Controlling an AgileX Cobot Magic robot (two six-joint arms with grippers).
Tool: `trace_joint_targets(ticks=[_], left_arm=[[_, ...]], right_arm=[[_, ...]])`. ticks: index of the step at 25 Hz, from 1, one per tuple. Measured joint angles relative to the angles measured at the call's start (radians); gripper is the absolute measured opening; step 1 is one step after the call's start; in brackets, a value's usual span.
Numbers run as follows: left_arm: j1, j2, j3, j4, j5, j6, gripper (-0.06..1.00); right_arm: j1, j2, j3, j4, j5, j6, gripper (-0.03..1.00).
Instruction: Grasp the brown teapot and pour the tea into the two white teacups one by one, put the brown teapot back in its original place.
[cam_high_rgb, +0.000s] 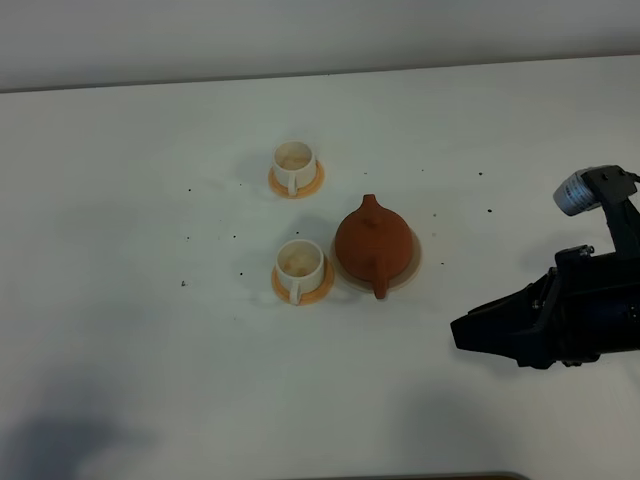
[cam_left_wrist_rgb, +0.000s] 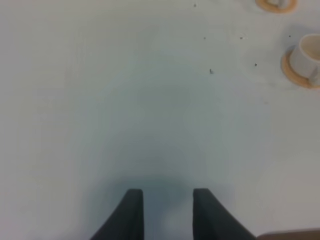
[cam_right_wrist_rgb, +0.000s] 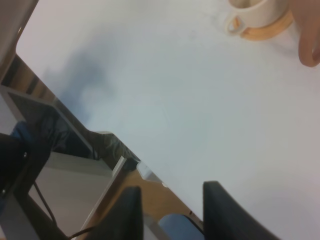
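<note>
Brown teapot (cam_high_rgb: 372, 243) lies handle frontward, spout rearward; left pincer (cam_left_wrist_rgb: 164, 210), right pincer (cam_right_wrist_rgb: 170, 212) parted, empty

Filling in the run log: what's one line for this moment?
teapot: on coaster, untouched | far cup, near cup: upright | right gripper: open, empty, apart from teapot | left gripper: open, empty

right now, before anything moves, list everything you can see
brown teapot: one, reddish-brown, on the coaster, right of the nearer cup
coaster: one, beige, under the teapot
white teacups: two, white, left of the teapot, one farther back
saucers: two, orange, one under each cup
table: one, white, scattered dark specks
left gripper: one, dark, open, over bare table
right gripper: one, black, open, right of the teapot, apart from it
</note>
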Motion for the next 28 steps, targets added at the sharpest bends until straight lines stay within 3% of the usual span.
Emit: trace_joint_targets(ticks=[18, 28], left_arm=[[-0.009, -0.101, 0.0, -0.001, -0.001, 0.002, 0.24], [-0.009, -0.101, 0.0, -0.001, -0.001, 0.002, 0.24]], right_arm=[[0.0, 0.0, 0.0, 0.019, -0.016, 0.0, 0.28], [0.0, 0.004, -0.079, 0.106, -0.11, -0.023, 0.28]])
